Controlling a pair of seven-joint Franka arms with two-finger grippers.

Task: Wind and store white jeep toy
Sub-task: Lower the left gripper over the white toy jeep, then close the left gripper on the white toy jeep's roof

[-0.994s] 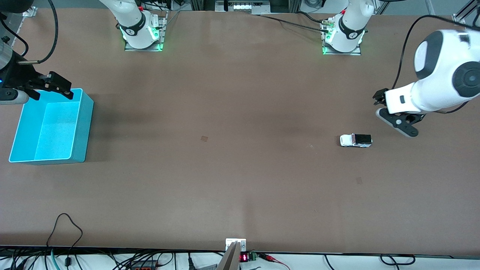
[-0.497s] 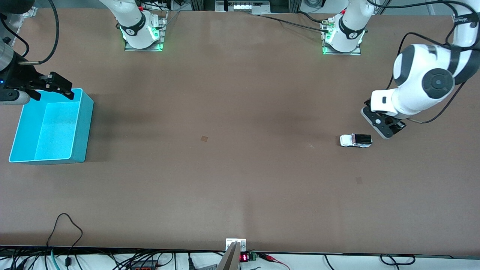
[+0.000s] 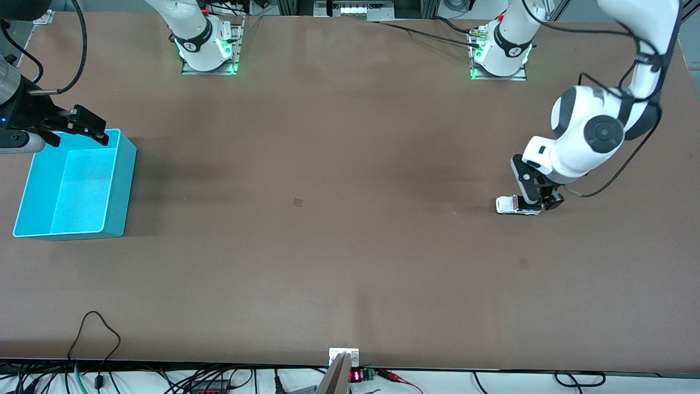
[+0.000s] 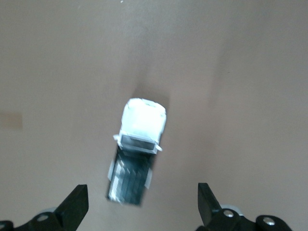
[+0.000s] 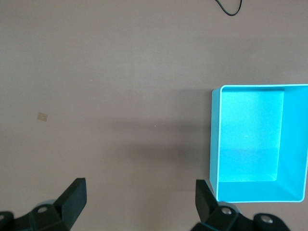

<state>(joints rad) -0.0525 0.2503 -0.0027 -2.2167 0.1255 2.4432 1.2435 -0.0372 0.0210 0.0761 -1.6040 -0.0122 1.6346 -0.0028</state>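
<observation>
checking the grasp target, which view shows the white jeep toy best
The left wrist view: the white jeep toy fills the middle, unobstructed, between the open left gripper fingers. The front view shows it small, partly covered by that gripper. The right wrist view misses it.

The white jeep toy (image 3: 513,205) sits toward the left arm's end, the bin (image 3: 121,180) toward the right's.

We lose the rear of the white jeep toy (image 3: 511,205) under the left gripper (image 3: 538,201) from the front, and in the left wrist view the jeep is blurred, its wheels no more than smudges. Both wrist views cut the fingers (image 4: 74,206) off at the edge. The right gripper (image 3: 82,125) is partly out of frame over the turquoise bin (image 3: 124,180).
</observation>
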